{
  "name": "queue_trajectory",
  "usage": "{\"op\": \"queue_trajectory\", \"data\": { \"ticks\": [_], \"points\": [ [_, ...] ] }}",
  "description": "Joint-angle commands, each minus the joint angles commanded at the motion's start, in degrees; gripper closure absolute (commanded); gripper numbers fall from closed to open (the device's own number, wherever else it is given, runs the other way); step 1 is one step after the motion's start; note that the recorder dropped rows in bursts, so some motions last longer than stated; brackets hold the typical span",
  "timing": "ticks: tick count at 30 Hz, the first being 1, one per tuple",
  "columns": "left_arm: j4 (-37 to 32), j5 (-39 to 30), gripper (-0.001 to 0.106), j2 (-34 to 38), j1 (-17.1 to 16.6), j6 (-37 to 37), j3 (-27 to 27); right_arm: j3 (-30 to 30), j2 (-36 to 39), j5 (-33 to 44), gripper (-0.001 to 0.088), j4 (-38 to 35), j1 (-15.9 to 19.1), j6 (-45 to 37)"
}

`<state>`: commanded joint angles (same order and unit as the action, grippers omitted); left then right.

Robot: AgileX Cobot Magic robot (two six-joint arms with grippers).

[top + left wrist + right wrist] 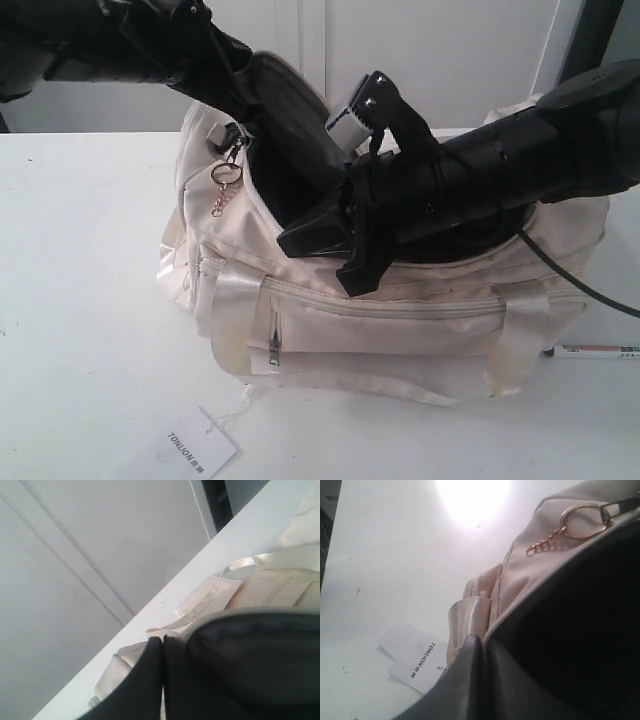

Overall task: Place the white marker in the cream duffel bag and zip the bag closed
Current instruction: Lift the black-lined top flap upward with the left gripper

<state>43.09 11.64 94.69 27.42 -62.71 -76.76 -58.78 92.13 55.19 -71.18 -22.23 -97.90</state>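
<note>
At the tips of the left end effector (162, 645), left wrist view: jaws fully together. The zipper edge and dark lining of the cream duffel bag (265, 587) run straight into them, so this reads as a pinch on the far rim. Desk (240, 535) and one webbing handle (240, 561) lie beyond the tips.

Right wrist view: right end effector (481, 642) also closed, nothing pen-like in it. The near rim of the bag meets its tips; whether fabric is caught, cannot tell. Gold ring pull (581, 538) sits ahead of the tips along the zipper line. Hang tag (415, 657) lies on the desk off to one side.

Exterior view: bag mouth gapes, dark flap drawn up toward the left end effector. Right end effector hangs over the mouth, tips at the front rim. White marker (598, 351) is not in the bag. It lies flat on the desk, well to the right of the right end effector's tips and nearer the camera, just beside the bag's end.

Risks, my judgement:
- If the left grip slips, the flap drops and the mouth closes before the marker goes in.
- The right must back out and turn to the marker; its trailing cable (590, 290) could hook a handle and drag the bag.
- The marker is thin, flat and close against the bag, so the tips may hit fabric or roll it away.
- Zipping before insertion would spoil the run.
</note>
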Motion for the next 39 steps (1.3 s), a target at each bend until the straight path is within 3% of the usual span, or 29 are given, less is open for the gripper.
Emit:
{"op": "queue_trajectory", "data": {
  "ticks": [5,12,18,26,39],
  "points": [
    [0.0,7.86,0.105,2.12,0.0,0.0,0.0,0.0,0.0,-0.24,0.0868,0.02,0.0,-0.64],
    [0.0,13.0,0.105,4.6,0.0,0.52,0.0,0.0,0.0,-0.43,0.0868,0.02,0.0,-2.35],
    [-1.84,17.75,0.105,5.41,0.0,5.94,0.0,0.0,0.0,-1.29,0.0868,0.02,0.0,-2.35],
    [-14.06,18.73,0.105,8.02,0.0,14.76,0.0,0.0,0.0,-1.71,0.0868,0.02,0.0,-2.46],
    [-14.88,19.18,0.105,8.95,-0.11,16.69,0.0,0.0,0.0,-2.62,0.0868,0.02,0.0,-2.46]
  ]
}}
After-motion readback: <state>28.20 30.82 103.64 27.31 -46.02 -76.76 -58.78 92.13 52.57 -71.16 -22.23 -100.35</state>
